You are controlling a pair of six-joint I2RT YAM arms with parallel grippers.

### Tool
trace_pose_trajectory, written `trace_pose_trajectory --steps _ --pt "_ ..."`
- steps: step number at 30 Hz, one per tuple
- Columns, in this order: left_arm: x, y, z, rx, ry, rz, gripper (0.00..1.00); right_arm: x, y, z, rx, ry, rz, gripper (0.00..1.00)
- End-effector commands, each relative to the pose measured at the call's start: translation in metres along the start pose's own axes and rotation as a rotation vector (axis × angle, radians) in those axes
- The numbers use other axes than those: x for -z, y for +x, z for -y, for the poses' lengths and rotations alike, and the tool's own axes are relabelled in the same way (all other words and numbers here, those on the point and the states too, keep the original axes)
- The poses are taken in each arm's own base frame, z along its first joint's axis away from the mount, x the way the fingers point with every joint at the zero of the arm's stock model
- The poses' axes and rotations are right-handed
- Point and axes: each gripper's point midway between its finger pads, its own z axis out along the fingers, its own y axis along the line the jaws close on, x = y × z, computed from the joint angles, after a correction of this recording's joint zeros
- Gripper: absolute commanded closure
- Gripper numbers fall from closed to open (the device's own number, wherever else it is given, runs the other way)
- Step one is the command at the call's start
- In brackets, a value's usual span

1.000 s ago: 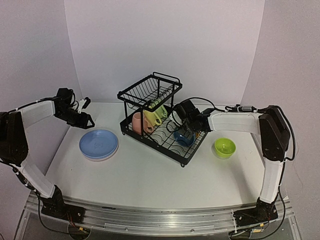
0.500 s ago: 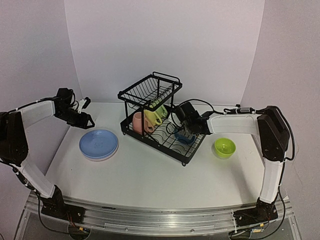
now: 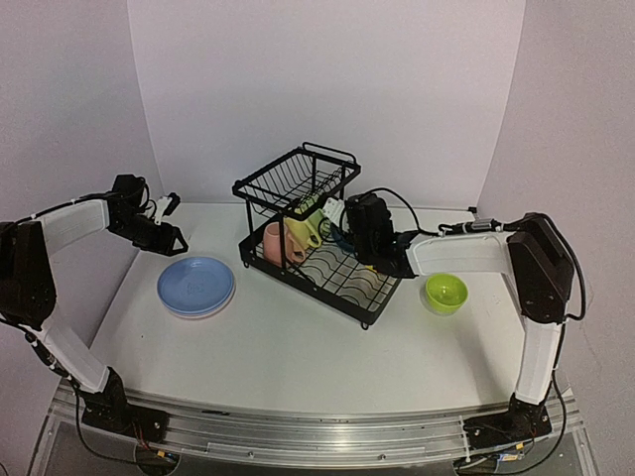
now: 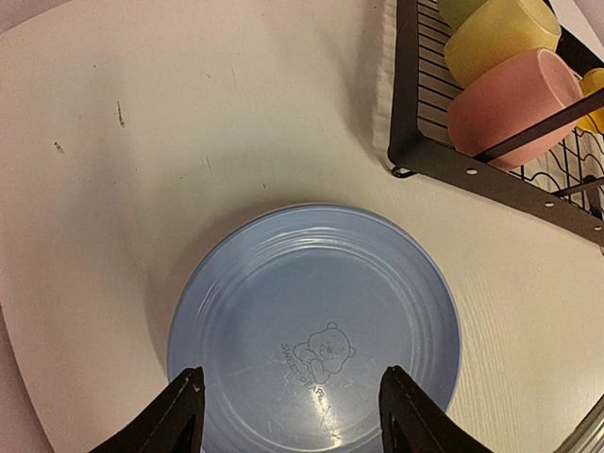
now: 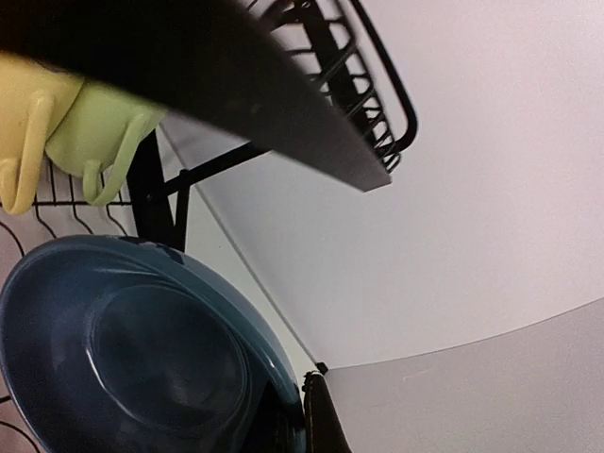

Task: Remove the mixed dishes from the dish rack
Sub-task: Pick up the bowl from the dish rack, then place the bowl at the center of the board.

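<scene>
Above rack (image 3: 298,290), right claw (image 3: 337,230) pinches blue bowl (image 5: 142,349), apparently on edge.

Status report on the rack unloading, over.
Left gripper open over blue plate. Right gripper shut on blue bowl at dish rack. Upper basket close alongside.

plate (image 3: 195,286) left of rack (image 3: 296,183) | bowl (image 3: 445,293) right | mugs (image 3: 298,234) inside

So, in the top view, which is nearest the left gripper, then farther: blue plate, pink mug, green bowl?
1. Blue plate, under the left gripper.
2. Pink mug, in the rack.
3. Green bowl, far right.
</scene>
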Motion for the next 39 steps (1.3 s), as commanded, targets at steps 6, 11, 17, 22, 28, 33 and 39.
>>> trace_pose_trajectory --steps 6,11,17,22,28,33,39 --pt "0.012 -0.017 0.003 -0.041 -0.001 0.054 0.37 0.034 -0.017 0.063 -0.107 0.147 0.073 1.0" --pt "0.01 -0.017 0.003 -0.037 0.005 0.054 0.37 0.044 0.01 0.061 -0.067 0.127 0.022 1.0" --pt "0.009 -0.018 0.004 -0.038 0.01 0.055 0.37 0.052 0.047 0.078 -0.232 0.028 -0.07 1.0" --pt "0.009 -0.017 0.004 -0.035 0.013 0.054 0.37 0.057 0.123 0.084 -0.569 -0.226 -0.301 1.0" --pt "0.008 -0.015 0.005 -0.031 0.017 0.049 0.37 0.079 0.183 0.082 -0.876 -0.374 -0.518 1.0" --pt "0.007 -0.016 0.005 -0.029 0.021 0.052 0.37 0.092 0.241 0.059 -1.327 -0.537 -0.829 1.0" --pt "0.006 -0.012 0.007 -0.022 0.029 0.047 0.37 0.096 0.268 0.035 -1.544 -0.587 -0.991 1.0"
